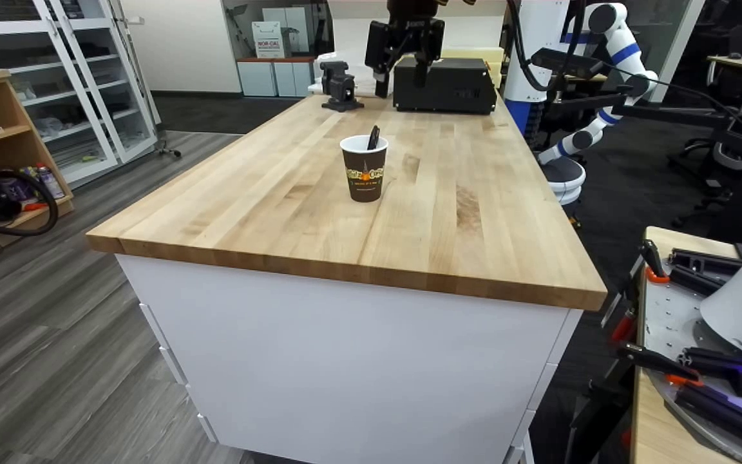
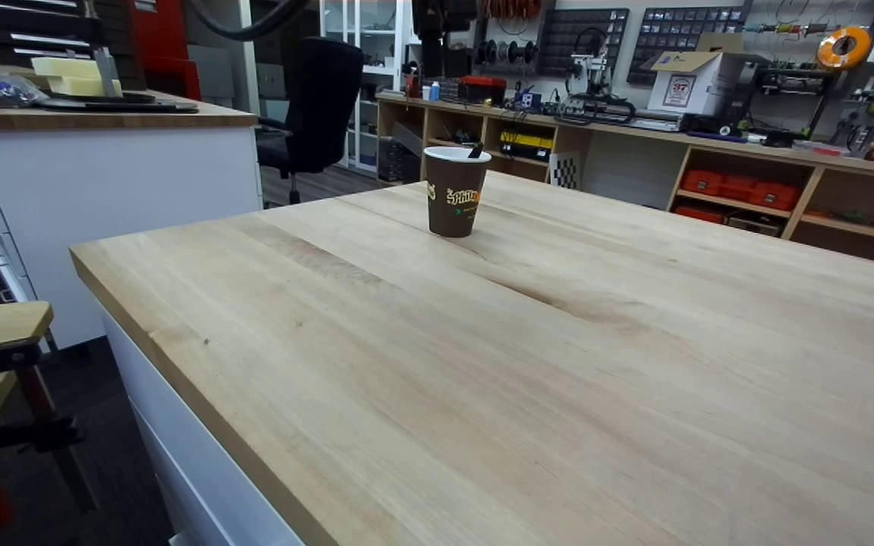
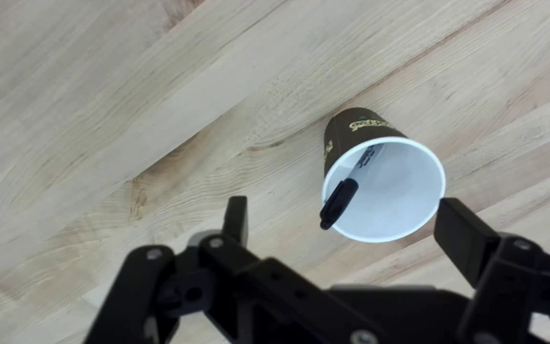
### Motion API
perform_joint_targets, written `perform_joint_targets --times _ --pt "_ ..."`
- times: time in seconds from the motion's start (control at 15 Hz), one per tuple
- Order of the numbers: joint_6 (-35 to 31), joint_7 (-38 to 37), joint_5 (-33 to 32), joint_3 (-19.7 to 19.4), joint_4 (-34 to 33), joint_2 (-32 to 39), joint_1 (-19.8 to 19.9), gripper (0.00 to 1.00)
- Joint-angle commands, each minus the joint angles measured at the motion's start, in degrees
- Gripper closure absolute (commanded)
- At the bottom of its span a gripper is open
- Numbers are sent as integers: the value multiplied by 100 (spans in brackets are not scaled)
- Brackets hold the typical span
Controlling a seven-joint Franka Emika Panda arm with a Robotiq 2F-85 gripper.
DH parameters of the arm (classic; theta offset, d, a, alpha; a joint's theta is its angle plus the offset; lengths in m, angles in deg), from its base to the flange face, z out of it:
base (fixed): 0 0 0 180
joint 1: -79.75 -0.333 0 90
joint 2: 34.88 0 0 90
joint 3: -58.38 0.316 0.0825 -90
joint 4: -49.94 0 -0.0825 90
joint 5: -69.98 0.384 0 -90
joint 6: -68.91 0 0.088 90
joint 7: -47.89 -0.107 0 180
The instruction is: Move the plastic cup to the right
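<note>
The plastic cup (image 1: 366, 183) is dark brown with yellowish lettering and a white rim. It stands upright on the wooden table in both exterior views (image 2: 454, 205). A black-capped marker (image 3: 339, 203) leans inside it, its cap sticking out over the rim. My gripper (image 1: 400, 82) is open and empty, above and behind the cup in an exterior view. In the wrist view the cup (image 3: 351, 126) lies ahead of the open fingers (image 3: 346, 220). Its rim is nearer the right finger, whose tip meets the rim's outline; touching cannot be told there.
A large black box (image 1: 445, 87) and a dark vise-like object (image 1: 342, 87) stand at the table's far end. The wooden table's near edge (image 1: 345, 265) drops to white drawers. A white and blue robot arm (image 1: 625, 51) stands beyond the table's right side.
</note>
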Motion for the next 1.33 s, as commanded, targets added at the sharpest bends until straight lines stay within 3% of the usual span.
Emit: perform_joint_targets --times 0.0,0.67,1.27 --pt "-30 57 226 31 -31 209 -149 0" --pt "-72 -1143 -981 -98 117 358 -343 0" --pt "-110 -1418 -1176 -325 -139 682 -222 0"
